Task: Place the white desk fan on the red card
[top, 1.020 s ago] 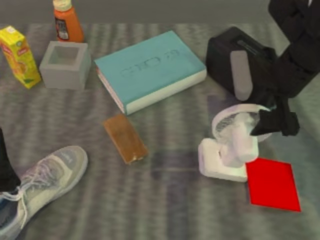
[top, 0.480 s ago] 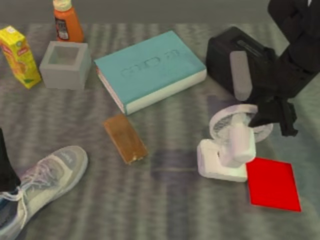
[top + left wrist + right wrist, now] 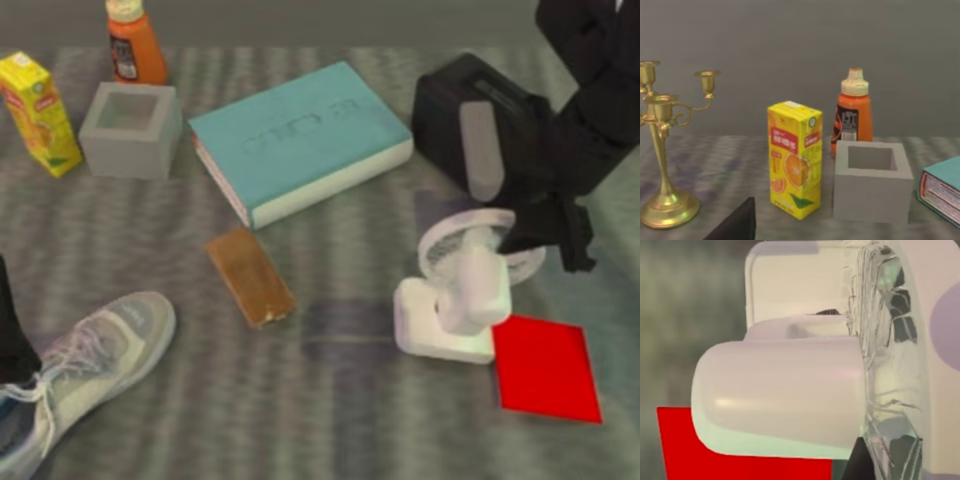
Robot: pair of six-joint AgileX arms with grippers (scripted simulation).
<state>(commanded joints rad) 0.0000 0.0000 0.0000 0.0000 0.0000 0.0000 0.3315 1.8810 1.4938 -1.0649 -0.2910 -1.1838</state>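
The white desk fan [image 3: 462, 290] stands at the right of the table, its base [image 3: 430, 325] on the cloth and touching the left edge of the red card [image 3: 546, 368]. My right gripper [image 3: 545, 232] is at the right rim of the fan's round grille, shut on it. The right wrist view is filled by the fan's motor housing [image 3: 780, 390] and grille [image 3: 890, 365], with the red card [image 3: 715, 460] below and one dark finger [image 3: 856, 465] against the grille. My left arm [image 3: 10, 330] is parked at the left edge; one of its fingers [image 3: 735, 225] shows far to the side.
A black box [image 3: 480, 125] stands right behind the fan, and a teal book [image 3: 300, 140] lies mid-table. A brown bar [image 3: 250, 275] and a sneaker [image 3: 90, 365] lie in front. At the back left are a grey open box [image 3: 130, 128], a juice carton [image 3: 38, 112], an orange bottle [image 3: 135, 42] and a brass candlestick [image 3: 662, 150].
My right gripper's fingers drew in on the grille rim and the fan shifted slightly left. Over the last half second nothing has moved.
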